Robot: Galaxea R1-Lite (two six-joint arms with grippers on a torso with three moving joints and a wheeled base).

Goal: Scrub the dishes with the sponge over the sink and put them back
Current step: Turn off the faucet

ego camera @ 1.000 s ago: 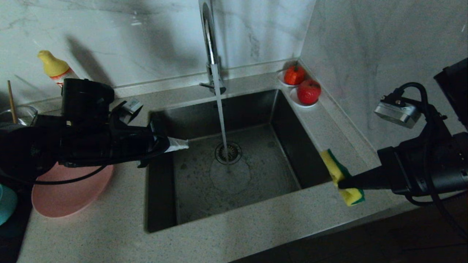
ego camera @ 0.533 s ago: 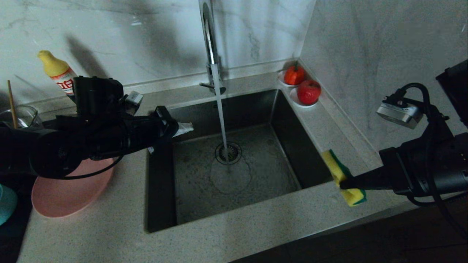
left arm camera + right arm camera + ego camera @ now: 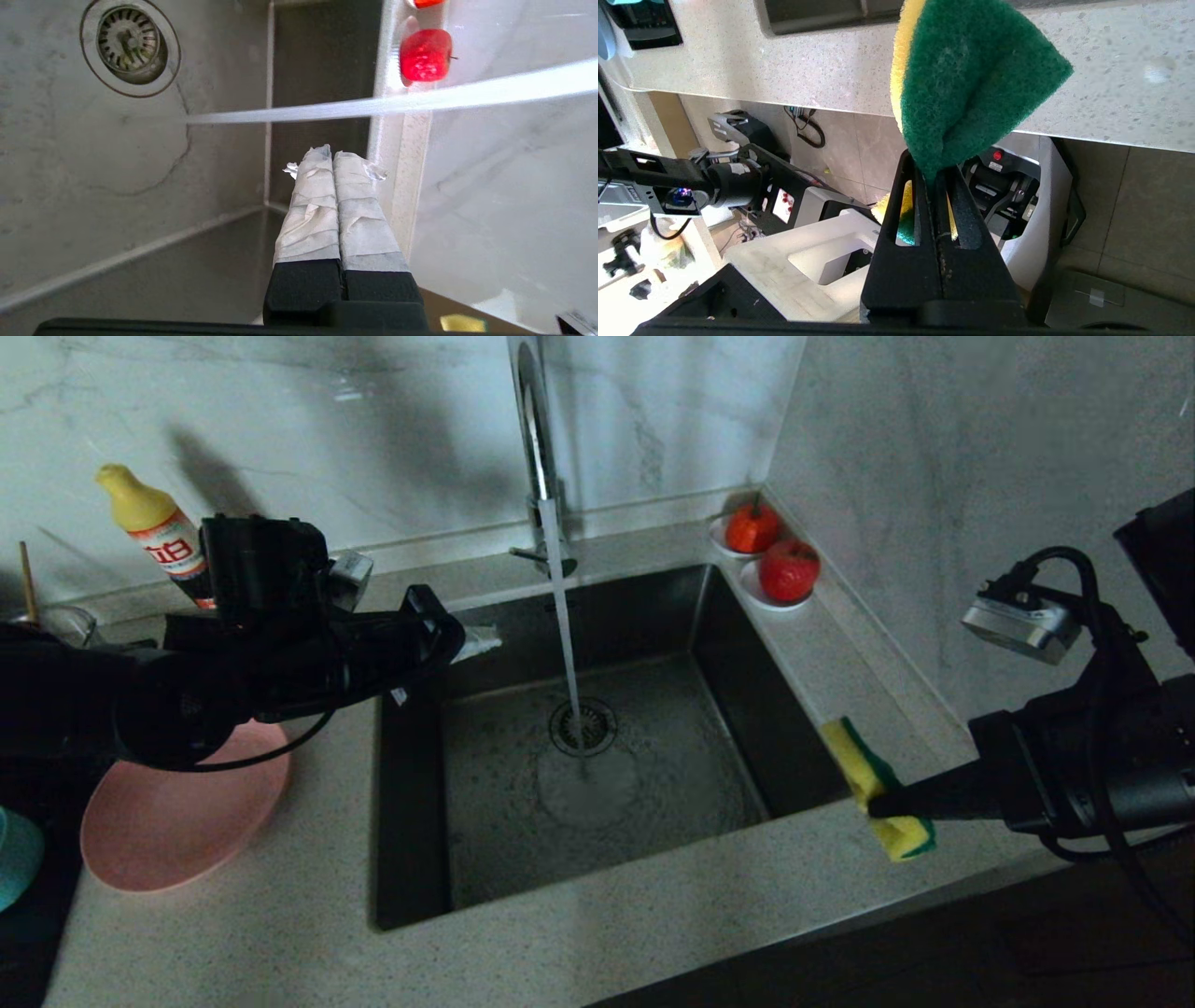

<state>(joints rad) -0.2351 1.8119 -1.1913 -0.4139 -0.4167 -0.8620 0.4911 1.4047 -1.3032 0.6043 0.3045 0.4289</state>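
Observation:
The sink [image 3: 691,803] is in the middle of the counter, with water running from the faucet [image 3: 532,439] onto the drain [image 3: 583,726]. My left gripper [image 3: 481,641] hovers over the sink's rear left corner, its taped fingers [image 3: 313,186] pressed together with nothing between them. Left of the sink lies the pink plate [image 3: 177,821], partly under my left arm. A sliver of the teal bowl [image 3: 14,854] shows at the left edge. My right gripper [image 3: 873,803] holds the yellow and green sponge [image 3: 878,789] above the counter at the sink's front right corner, jaws shut on it [image 3: 931,175].
Two red fruits on white saucers [image 3: 789,569] stand at the sink's rear right corner. A yellow-capped soap bottle [image 3: 154,527] and a glass jug [image 3: 56,621] stand against the back wall on the left. Walls close in behind and to the right.
My left arm has swung back toward the wall, bringing its shut gripper from over the basin to the rear left corner. The right arm and sponge have stayed put.

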